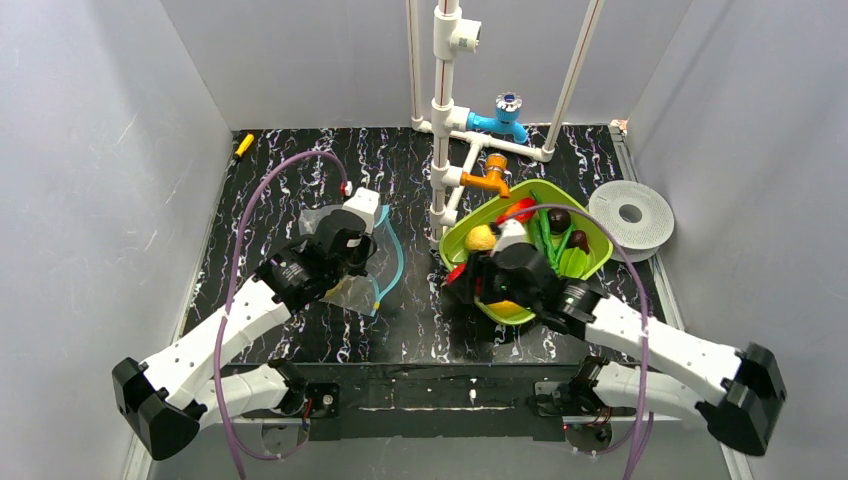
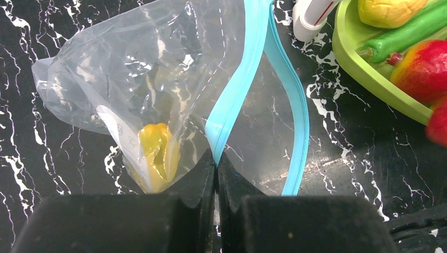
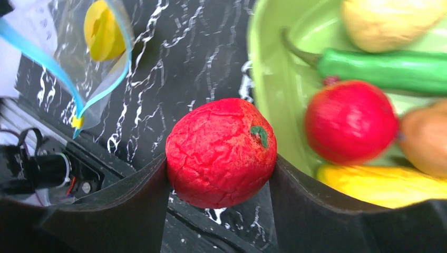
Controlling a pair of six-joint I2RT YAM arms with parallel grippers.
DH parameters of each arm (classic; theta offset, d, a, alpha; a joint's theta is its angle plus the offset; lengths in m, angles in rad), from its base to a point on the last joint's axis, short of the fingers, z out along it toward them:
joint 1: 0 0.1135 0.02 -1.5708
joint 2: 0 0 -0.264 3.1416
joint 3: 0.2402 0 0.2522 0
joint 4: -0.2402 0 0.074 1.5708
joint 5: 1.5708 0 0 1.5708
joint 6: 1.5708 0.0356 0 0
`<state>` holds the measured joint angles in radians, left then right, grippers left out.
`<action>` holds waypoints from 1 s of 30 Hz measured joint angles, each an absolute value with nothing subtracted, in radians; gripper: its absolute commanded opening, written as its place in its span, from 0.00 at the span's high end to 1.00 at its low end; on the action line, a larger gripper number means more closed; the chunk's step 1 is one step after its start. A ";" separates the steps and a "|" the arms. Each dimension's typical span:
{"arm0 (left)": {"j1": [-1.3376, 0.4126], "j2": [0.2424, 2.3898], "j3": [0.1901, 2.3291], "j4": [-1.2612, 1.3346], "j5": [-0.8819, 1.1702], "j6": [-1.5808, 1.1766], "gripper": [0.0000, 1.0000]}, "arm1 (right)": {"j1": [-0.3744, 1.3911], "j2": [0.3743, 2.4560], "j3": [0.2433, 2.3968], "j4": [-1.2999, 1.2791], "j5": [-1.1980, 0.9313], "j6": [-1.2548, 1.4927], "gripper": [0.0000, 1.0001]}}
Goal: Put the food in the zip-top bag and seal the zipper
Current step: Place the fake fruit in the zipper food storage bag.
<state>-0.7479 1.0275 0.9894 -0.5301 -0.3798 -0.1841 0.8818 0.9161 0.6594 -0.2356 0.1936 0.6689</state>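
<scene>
The clear zip-top bag (image 2: 147, 79) lies on the black marbled table with its mouth gaping. One yellow piece of food (image 2: 155, 153) sits inside it. My left gripper (image 2: 216, 158) is shut on the near lip of the light-blue zipper (image 2: 237, 89); the other lip (image 2: 300, 116) bows away to the right. My right gripper (image 3: 220, 164) is shut on a red, cracked-skin fruit (image 3: 220, 152), held above the table just outside the left rim of the lime-green tray (image 3: 266, 89). From there the bag (image 3: 100, 79) shows at the upper left.
The tray (image 1: 590, 255) holds a green pepper (image 3: 385, 68), a red fruit (image 3: 350, 121), yellow pieces (image 3: 379, 184) and brown ones. A white pipe frame with taps (image 1: 445, 120) stands behind, between bag and tray. A white disc (image 1: 631, 215) lies at the right edge.
</scene>
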 measured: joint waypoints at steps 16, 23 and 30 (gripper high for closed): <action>-0.748 0.922 0.941 -0.500 -0.330 -0.194 1.00 | 1.076 1.329 1.091 -0.138 0.233 0.526 0.81; -0.748 0.870 0.940 -0.472 -0.292 -0.194 1.00 | 1.090 1.382 1.185 -0.151 0.221 0.503 0.79; -0.748 0.804 0.926 -0.455 -0.235 -0.196 1.00 | 1.095 1.476 1.312 -0.204 0.233 0.466 0.70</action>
<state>-0.7479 0.8043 0.9257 -0.4545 -0.2348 -0.1963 1.0954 1.4761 1.3117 -0.2039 0.2325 0.4664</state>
